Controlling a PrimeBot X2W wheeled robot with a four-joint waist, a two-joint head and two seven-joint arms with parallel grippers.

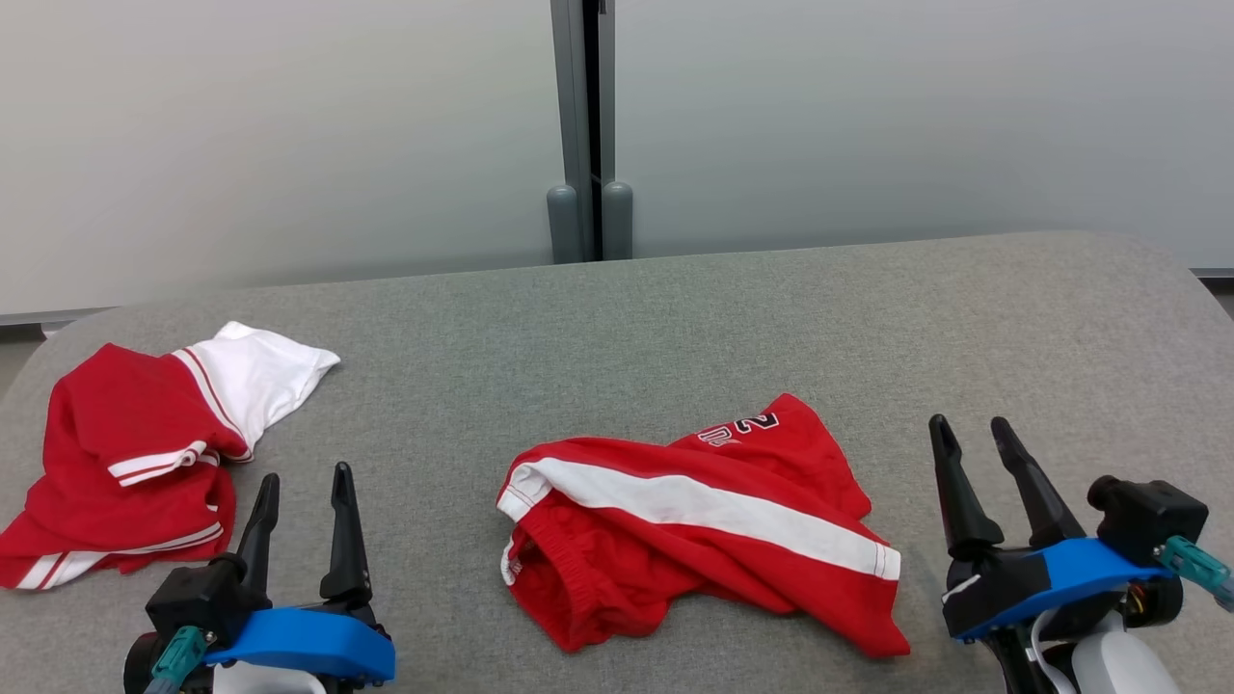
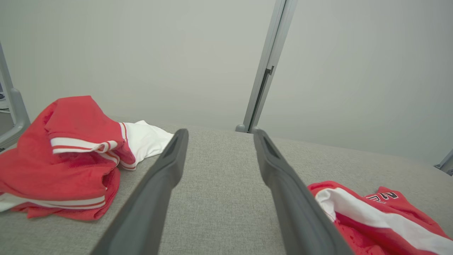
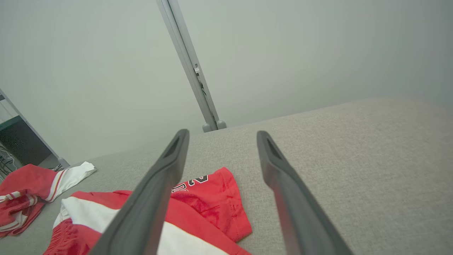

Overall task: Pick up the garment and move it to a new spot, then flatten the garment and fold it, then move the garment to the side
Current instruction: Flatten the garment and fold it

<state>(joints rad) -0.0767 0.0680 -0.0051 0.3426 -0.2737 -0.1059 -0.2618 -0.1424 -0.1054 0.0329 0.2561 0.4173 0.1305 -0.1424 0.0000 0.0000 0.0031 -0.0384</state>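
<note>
Garment (image 1: 675, 559) — the red shorts with a white stripe — lies bunched up on the grey table (image 1: 675, 318), between the left jaws and the right jaws. Both are spread wide, holding nothing. Nothing looks done yet (lifting, flattening, folding, moving aside all wait).

Shorts (image 1: 694, 525): red, with one broad white stripe and black-and-white numerals near one hem. Shirt (image 1: 145, 453), left of the shorts: red, with a white panel and thin red-and-white bands. Table (image 1: 675, 318) under the shorts: speckled grey cloth. My left gripper (image 1: 305, 474) and my right gripper (image 1: 970, 421): black with blue.
</note>
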